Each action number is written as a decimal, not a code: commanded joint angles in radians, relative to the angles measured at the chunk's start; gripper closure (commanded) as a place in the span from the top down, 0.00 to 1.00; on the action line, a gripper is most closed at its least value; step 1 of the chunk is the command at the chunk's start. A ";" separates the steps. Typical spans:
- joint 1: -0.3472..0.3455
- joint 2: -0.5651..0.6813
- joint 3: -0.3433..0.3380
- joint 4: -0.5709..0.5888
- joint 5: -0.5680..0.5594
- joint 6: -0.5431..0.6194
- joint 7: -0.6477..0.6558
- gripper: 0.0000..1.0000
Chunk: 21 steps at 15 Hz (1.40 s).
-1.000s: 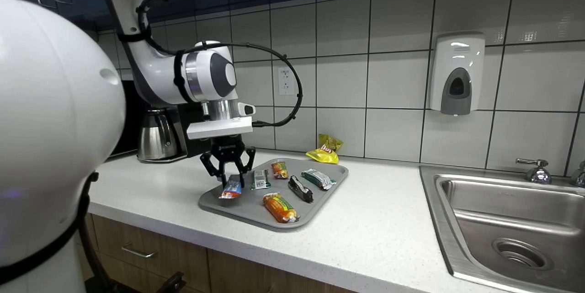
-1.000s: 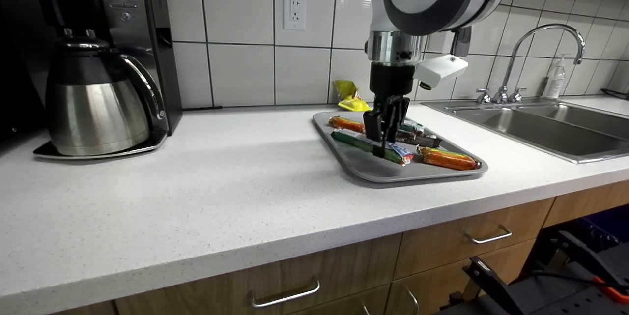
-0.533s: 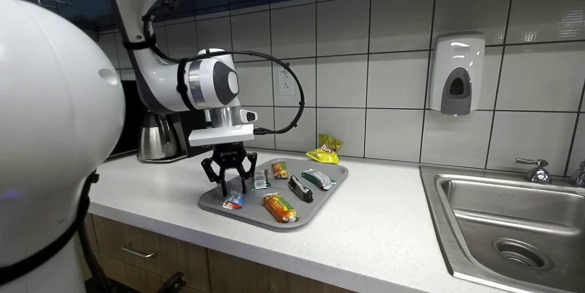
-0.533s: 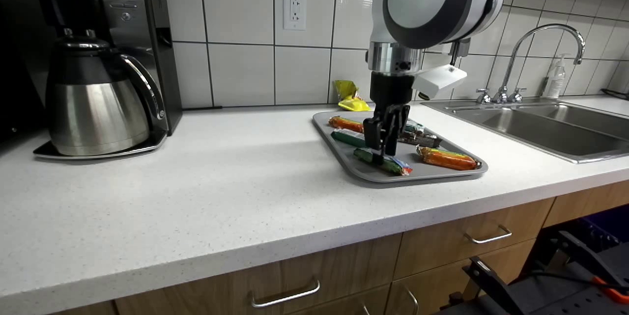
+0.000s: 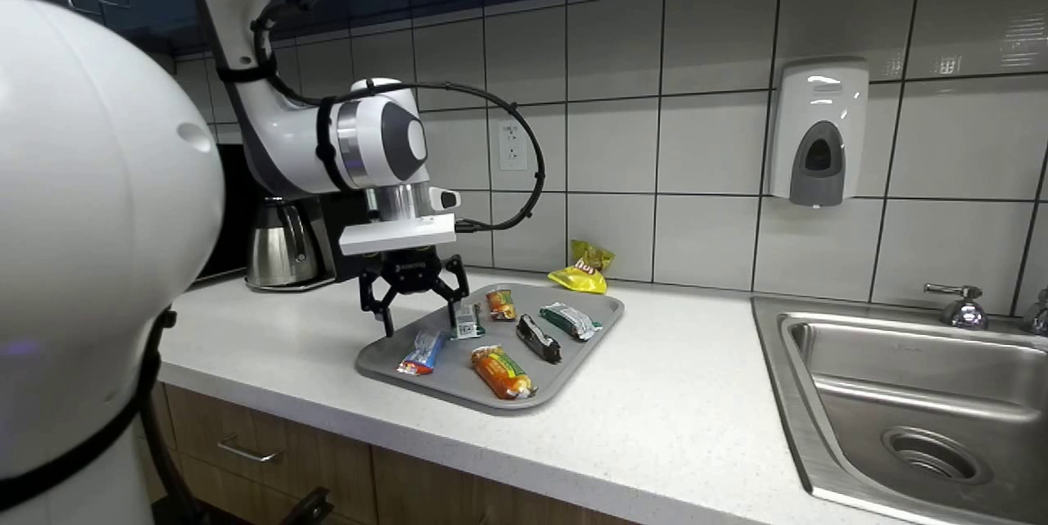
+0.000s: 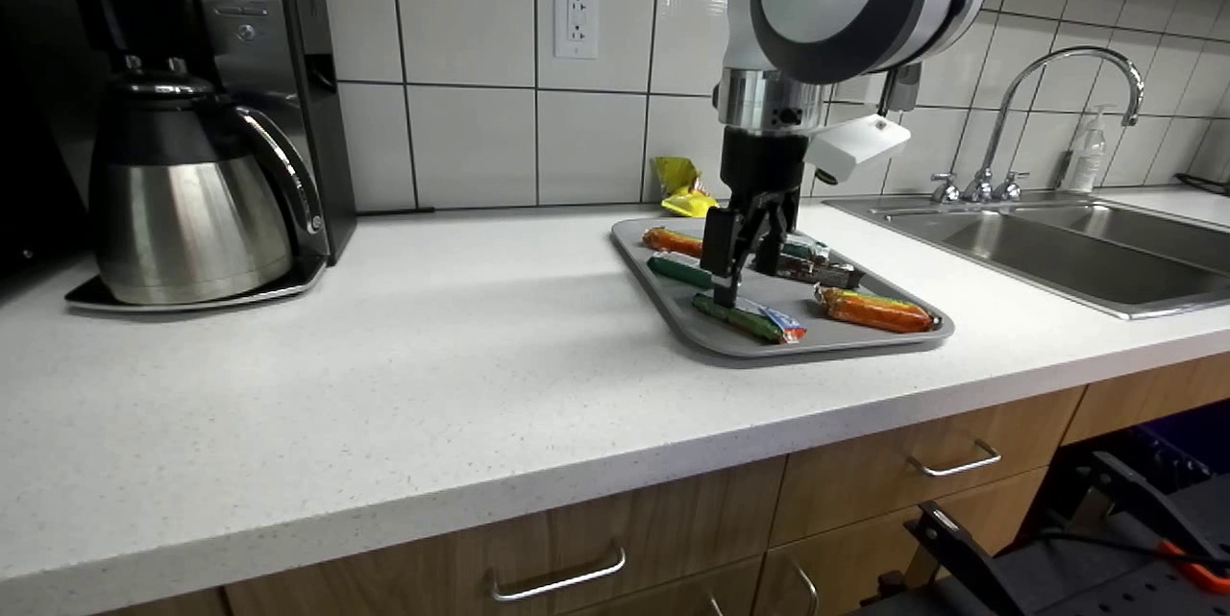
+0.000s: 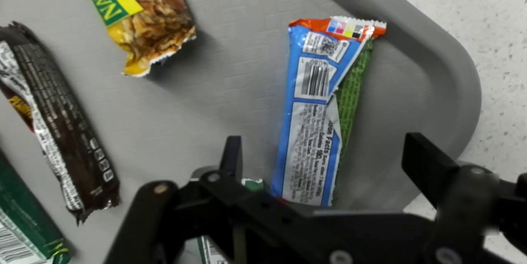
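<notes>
The arm (image 5: 286, 144) I'm driving remotely is sporting white shells (image 5: 106, 181) with dark grey trim (image 5: 398, 147), black straps (image 5: 326, 136) and a black cable (image 5: 512, 108) that's looping near mid-frame in an exterior view. Along the bottom of the wrist view, my gripper (image 7: 323, 144) is showing black links (image 7: 263, 210) and dull round screws (image 7: 213, 177).

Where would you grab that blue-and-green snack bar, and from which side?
Probably its middle, from straight above, pinching across the two long sides. The blue-and-green bar lies long and narrow on the tray, and the gripper stands open above it, jaws to either side. Its crimped orange-red end looks thinner: likely a poorer hold.
</notes>
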 commanded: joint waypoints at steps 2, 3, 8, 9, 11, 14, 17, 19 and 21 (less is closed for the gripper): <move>-0.001 -0.090 0.012 -0.019 -0.072 -0.025 0.074 1.00; -0.002 -0.103 0.014 -0.020 -0.081 -0.029 0.084 1.00; -0.013 -0.170 0.018 -0.037 -0.104 -0.046 0.133 1.00; -0.016 -0.184 0.018 -0.044 -0.107 -0.047 0.145 1.00; -0.021 -0.205 0.021 -0.056 -0.110 -0.049 0.167 1.00; -0.026 -0.246 0.023 -0.083 -0.103 -0.061 0.193 1.00; -0.031 -0.298 0.023 -0.128 -0.092 -0.064 0.198 1.00; -0.036 -0.335 0.018 -0.160 -0.082 -0.066 0.185 1.00; -0.042 -0.372 0.010 -0.193 -0.069 -0.070 0.163 1.00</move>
